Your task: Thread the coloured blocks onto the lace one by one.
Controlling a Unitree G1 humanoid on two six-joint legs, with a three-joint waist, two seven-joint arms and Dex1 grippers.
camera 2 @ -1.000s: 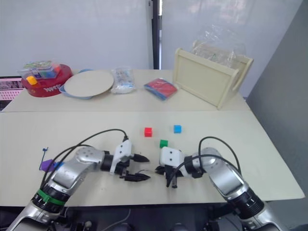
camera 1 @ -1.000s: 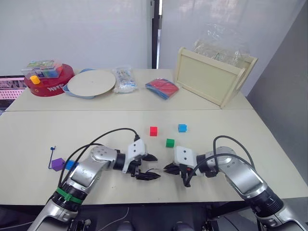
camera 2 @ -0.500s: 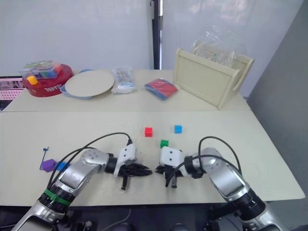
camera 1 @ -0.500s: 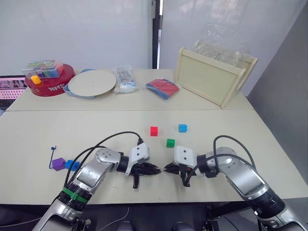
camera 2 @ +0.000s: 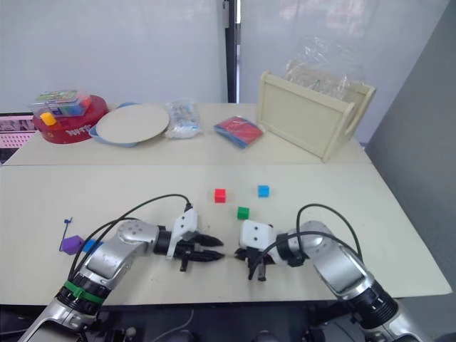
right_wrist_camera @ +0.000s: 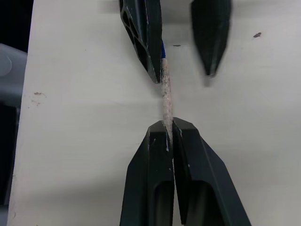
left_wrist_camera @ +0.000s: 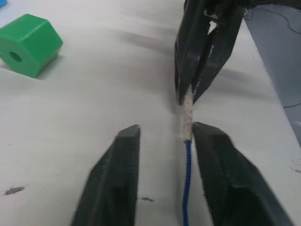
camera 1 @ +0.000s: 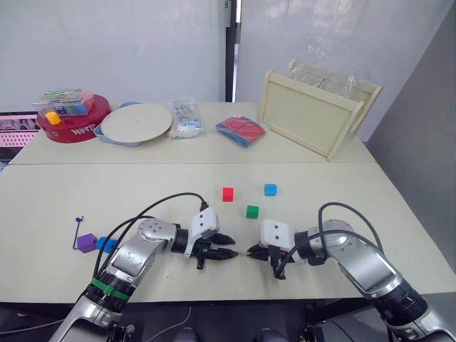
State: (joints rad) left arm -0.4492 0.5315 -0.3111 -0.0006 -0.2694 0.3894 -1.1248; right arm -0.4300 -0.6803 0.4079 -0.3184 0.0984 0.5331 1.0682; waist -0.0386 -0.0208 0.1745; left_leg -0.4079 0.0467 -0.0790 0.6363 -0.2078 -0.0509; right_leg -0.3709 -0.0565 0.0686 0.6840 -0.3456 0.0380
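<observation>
The step in hand is the passing of the lace tip from one claw to the other, before any new block goes on. The right claw [right_wrist_camera: 168,129] is clamped on the pale stiff needle-like tip [right_wrist_camera: 165,96] of the thin dark-blue lace [left_wrist_camera: 187,181]. The left claw [left_wrist_camera: 162,134] faces it with its two black fingers apart, and the tip lies just beside one of them, not pinched.

Both forearms lie low over the pale worktop [camera 1: 356,192], the claws pointing at each other, nearly touching at their ends.

The green plastic block with a hole [camera 1: 252,211] is near, just beyond the gap between the claws; the red cube [camera 1: 227,194] and the blue cube [camera 1: 270,189] lie farther beyond it. A purple block [camera 1: 86,243] and a second blue block [camera 1: 106,244] lie well apart from the left claw, out by its elbow.

Next, I judge, the free tip must be steered into the hole of the green block, which calls for a firm hold and careful alignment
</observation>
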